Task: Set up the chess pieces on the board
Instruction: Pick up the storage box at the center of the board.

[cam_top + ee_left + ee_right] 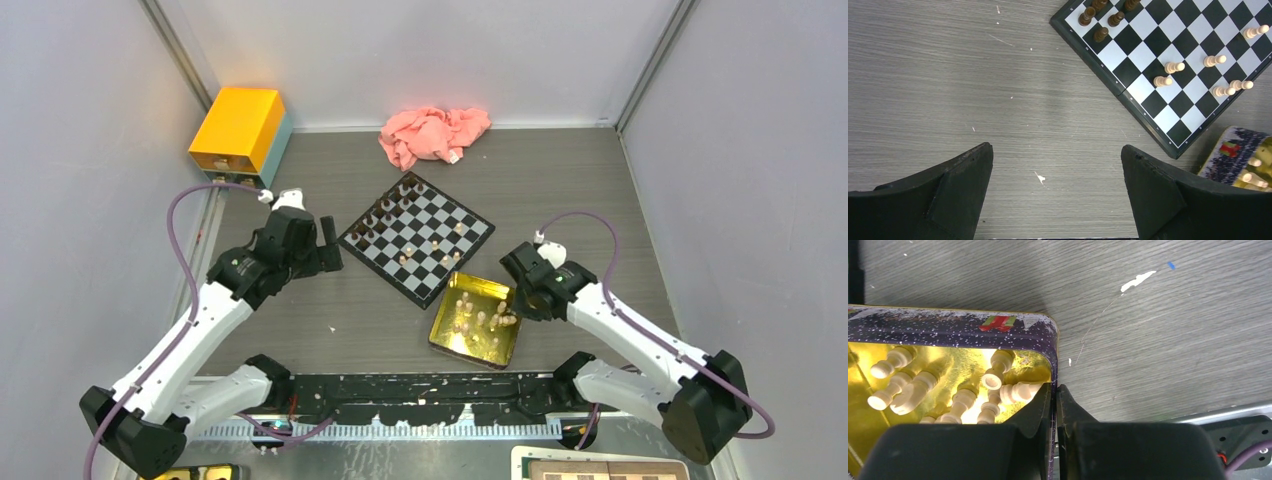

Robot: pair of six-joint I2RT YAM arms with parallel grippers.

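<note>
Grey wood-grain table (600,180) carries the whole workspace I am operating. The board (420,285), black and pale grey checks with a thin dark border, lies flat at the middle of the table, turned so that one corner points to the near edge. Dark brown chess pieces (385,210) stand along the board's far-left side, and in the left wrist view I see five of them (1101,34) upright near that rim. Six pale beige chess pieces (437,243) stand scattered over the half of the board nearest the right arm, each on its own square (1173,66). A gold-lined tin (440,315) with a dark speckled outer wall (948,329) sits just beside the board's near corner, close to the near edge of the table. More pale pieces (915,392) lie on their sides inside it, bunched together. The right gripper (515,318) is at the tin's right-hand wall; in its wrist view (1055,395) the jaws are closed with that wall between them, one finger inside the tin and one outside, and one lying pale piece touches the inner finger. The left gripper (330,245) hangs over bare table just beside the board's left corner, jaws spread wide and holding nothing (1057,147). A pink cloth (432,135) lies crumpled at the far edge, and a yellow box (238,132) stands in the far-left corner.
</note>
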